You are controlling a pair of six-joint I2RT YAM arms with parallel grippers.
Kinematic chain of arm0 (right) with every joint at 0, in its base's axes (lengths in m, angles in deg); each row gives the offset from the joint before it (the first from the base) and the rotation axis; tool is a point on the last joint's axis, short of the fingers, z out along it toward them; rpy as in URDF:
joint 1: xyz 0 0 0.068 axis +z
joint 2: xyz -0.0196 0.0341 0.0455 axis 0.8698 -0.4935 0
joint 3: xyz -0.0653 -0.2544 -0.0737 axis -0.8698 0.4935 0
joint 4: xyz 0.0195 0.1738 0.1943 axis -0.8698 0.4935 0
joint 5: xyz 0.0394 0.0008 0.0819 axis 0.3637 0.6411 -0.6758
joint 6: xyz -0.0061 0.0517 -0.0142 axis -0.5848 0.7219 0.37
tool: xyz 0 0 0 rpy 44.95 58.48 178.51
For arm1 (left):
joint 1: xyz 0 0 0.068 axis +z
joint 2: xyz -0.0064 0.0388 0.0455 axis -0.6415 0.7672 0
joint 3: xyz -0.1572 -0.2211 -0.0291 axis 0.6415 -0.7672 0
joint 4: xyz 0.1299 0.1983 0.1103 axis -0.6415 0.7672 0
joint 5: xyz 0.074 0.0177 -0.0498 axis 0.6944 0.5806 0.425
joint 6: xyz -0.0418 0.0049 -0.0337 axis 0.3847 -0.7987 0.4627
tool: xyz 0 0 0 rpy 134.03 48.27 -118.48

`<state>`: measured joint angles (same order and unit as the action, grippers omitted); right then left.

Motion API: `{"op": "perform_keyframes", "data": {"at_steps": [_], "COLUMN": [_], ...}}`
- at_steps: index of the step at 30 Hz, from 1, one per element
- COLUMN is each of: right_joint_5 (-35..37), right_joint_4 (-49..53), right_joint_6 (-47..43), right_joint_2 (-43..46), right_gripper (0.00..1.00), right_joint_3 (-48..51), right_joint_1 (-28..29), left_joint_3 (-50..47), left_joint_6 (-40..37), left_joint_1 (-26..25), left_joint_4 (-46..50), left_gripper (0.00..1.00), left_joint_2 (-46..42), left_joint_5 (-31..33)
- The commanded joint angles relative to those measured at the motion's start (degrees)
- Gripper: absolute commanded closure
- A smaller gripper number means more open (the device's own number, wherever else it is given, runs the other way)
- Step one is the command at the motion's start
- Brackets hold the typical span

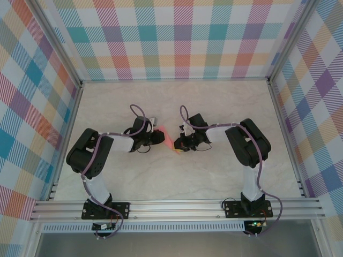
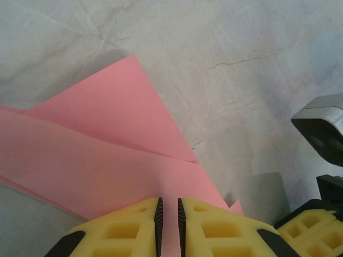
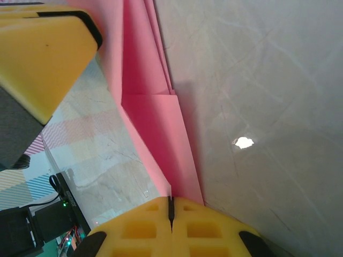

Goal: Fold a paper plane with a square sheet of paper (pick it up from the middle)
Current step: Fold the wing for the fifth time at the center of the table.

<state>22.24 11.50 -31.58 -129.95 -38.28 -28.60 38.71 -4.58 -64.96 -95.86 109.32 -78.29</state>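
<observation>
The salmon-pink sheet of paper (image 1: 167, 138) is folded into a long pointed wedge with layered flaps and lies between my two grippers on the middle of the table. My right gripper (image 1: 177, 145) is shut on one end; in the right wrist view its pads (image 3: 170, 202) pinch the paper's edge (image 3: 155, 123), which stands upright. My left gripper (image 1: 159, 137) is slightly open over the other part. In the left wrist view its jaws (image 2: 169, 206) stand a narrow slit apart with pink paper (image 2: 107, 139) in the slit. One left finger (image 3: 43, 53) lies against the paper's side.
The marble-patterned table (image 1: 177, 176) is boxed in by plaid walls at the back (image 1: 177, 37), left (image 1: 32, 107) and right (image 1: 316, 107). An aluminium rail (image 1: 177, 208) carrying both arm bases runs along the near edge. Part of the right gripper (image 2: 308, 227) shows beside the paper's tip.
</observation>
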Motion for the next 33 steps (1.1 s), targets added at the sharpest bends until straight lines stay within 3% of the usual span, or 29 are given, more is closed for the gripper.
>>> {"op": "perform_keyframes", "data": {"at_steps": [1,16,25,33], "right_joint_5": [2.7,2.7,4.7,10.4], "right_joint_4": [2.5,2.5,3.9,6.2], "right_joint_6": [-0.3,-0.4,-0.7,-2.7], "right_joint_2": [-2.5,-1.5,5.9,11.8], "right_gripper": [0.98,0.97,0.81,0.77], "right_joint_3": [1.4,1.6,0.3,1.1], "right_joint_1": [-0.6,-0.7,-0.8,0.0], "left_joint_3": [1.6,3.3,5.1,6.8], "left_joint_6": [-1.7,-2.1,-1.1,-0.2], "left_joint_1": [0.6,0.8,0.8,0.5], "left_joint_4": [-1.1,0.1,7.4,11.2], "left_gripper": [0.81,0.81,0.90,0.92], "left_joint_2": [1.5,3.9,5.5,6.7], "left_joint_5": [-0.4,-0.8,1.0,1.5]}}
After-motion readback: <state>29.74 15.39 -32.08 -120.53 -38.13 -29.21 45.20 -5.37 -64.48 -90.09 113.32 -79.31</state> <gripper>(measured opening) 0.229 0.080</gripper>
